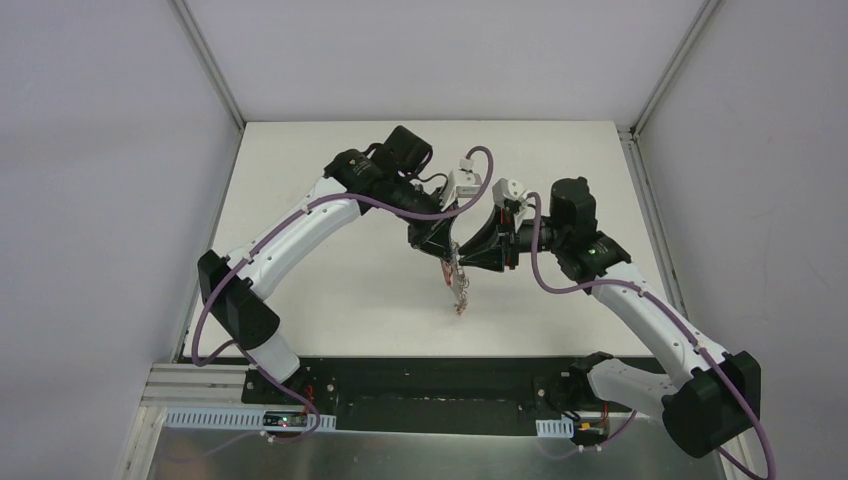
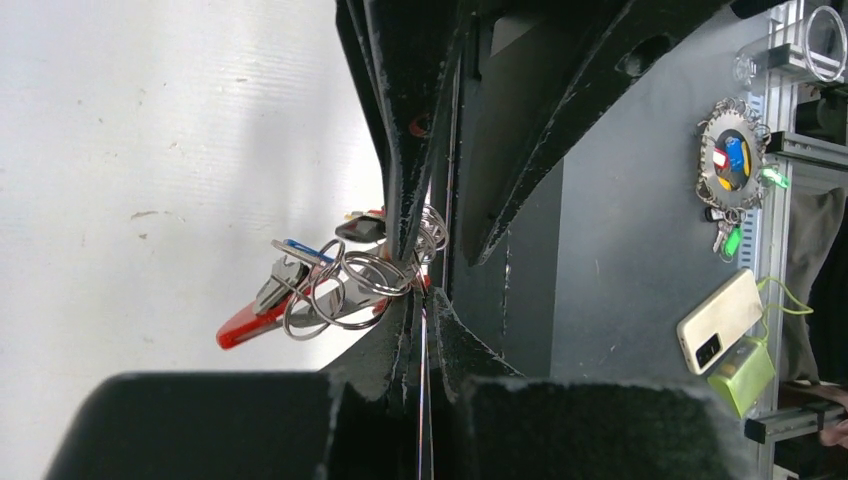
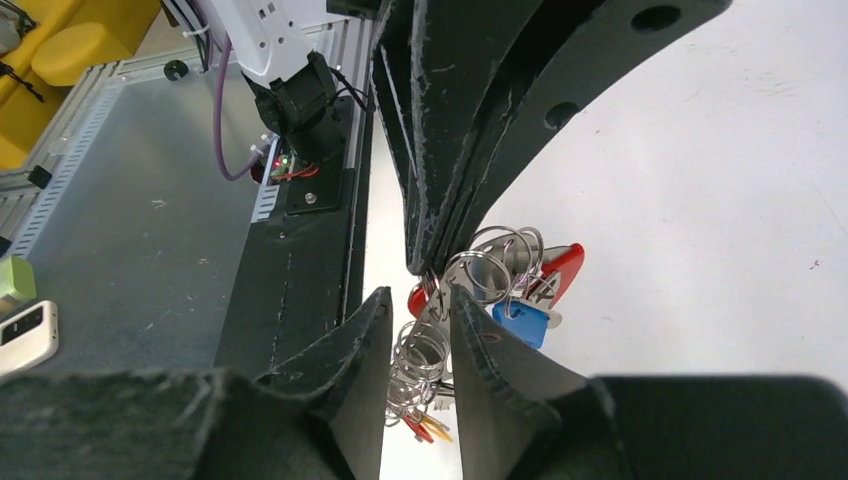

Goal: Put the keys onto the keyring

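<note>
Left gripper (image 2: 424, 305) is clamped fully shut on the keyring (image 2: 345, 290), its rings bunched just beside the fingertips. Right gripper (image 3: 420, 305) is partly open with rings hanging between its fingers; whether it pinches them is unclear.

Bright, even light (foreground seemingly blurred).

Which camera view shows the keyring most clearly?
The left wrist view: there the keyring shows its rings and red band clearly. The right wrist view shows it partly hidden; the top view shows it only as something tiny.
</note>
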Available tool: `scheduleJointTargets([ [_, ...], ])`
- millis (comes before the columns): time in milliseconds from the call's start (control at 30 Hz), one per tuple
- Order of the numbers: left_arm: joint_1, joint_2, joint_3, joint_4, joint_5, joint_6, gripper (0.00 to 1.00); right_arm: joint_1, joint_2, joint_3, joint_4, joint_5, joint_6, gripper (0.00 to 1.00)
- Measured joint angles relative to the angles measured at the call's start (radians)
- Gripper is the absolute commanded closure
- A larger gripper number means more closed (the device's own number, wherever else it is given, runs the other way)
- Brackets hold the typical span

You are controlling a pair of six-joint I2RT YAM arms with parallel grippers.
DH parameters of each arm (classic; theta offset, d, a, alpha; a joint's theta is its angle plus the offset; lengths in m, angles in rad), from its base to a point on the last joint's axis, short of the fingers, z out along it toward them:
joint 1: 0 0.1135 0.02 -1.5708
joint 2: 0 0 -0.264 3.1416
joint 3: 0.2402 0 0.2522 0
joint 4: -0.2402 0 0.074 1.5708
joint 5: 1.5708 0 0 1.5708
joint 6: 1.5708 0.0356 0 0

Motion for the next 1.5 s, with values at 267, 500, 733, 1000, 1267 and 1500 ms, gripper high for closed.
scheduleJointTargets([
  [267, 0.0, -0.023, -0.039, 0.05, 0.034, -0.014, 1.0, -0.004, 0.0, -0.003, 0.031, -0.032, 0.026, 0.72],
  [500, 0.0, -0.034, -0.05, 0.074, 0.047, -0.02, 1.0, -0.011, 0.0, -0.01, 0.043, -0.047, 0.027, 0.76],
  [733, 0.006, -0.056, -0.074, 0.091, 0.049, -0.02, 1.0, -0.013, 0.005, -0.01, 0.044, -0.059, 0.029, 0.82],
  [1000, 0.007, -0.066, -0.077, 0.109, 0.061, -0.022, 1.0, -0.014, 0.029, -0.017, 0.044, -0.065, 0.029, 0.82],
  [1267, 0.009, -0.066, -0.085, 0.118, 0.065, -0.023, 1.0, -0.014, 0.032, -0.027, 0.051, -0.067, 0.046, 0.88],
  [1500, 0.013, -0.066, -0.088, 0.121, 0.065, -0.022, 1.0, -0.014, 0.032, -0.027, 0.055, -0.066, 0.057, 0.89],
])
